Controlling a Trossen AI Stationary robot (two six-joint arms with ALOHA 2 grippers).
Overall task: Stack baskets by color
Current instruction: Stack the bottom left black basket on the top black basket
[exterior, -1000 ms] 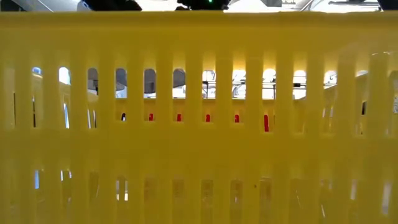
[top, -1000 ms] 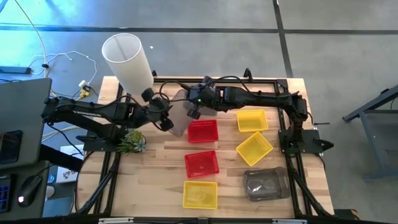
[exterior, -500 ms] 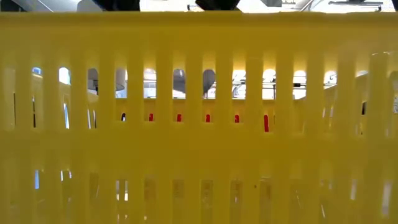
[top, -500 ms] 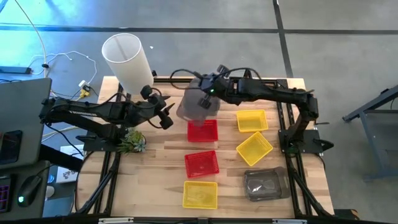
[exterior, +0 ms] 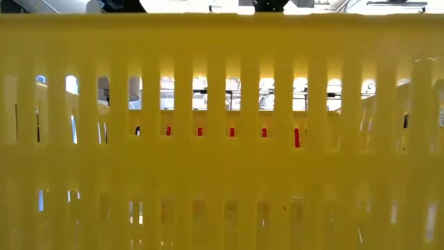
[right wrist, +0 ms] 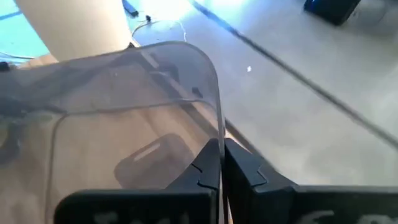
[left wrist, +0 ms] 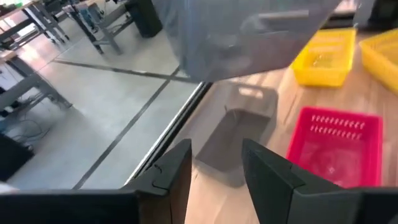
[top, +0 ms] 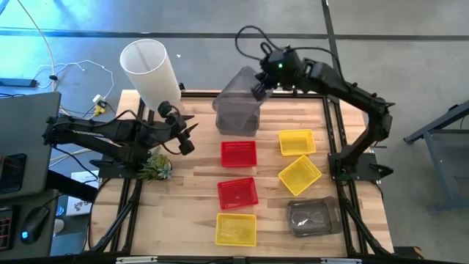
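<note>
Right gripper point(top: 258, 86) pinches grey basket point(top: 237, 110) aloft, left gripper point(top: 185, 136) empty, open; red and yellow baskets unstacked.

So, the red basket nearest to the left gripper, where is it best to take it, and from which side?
Probably by the rim of the red basket, on its left short wall, coming from above. It sits upright and open-topped, the wall is thin enough to pinch, and that side faces the open left gripper; nothing stands between.

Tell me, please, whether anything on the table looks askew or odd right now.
One yellow basket lies turned at an angle, unlike its squarely set neighbours. The right gripper holds a grey basket aloft, tilted, above the table's far edge.
</note>
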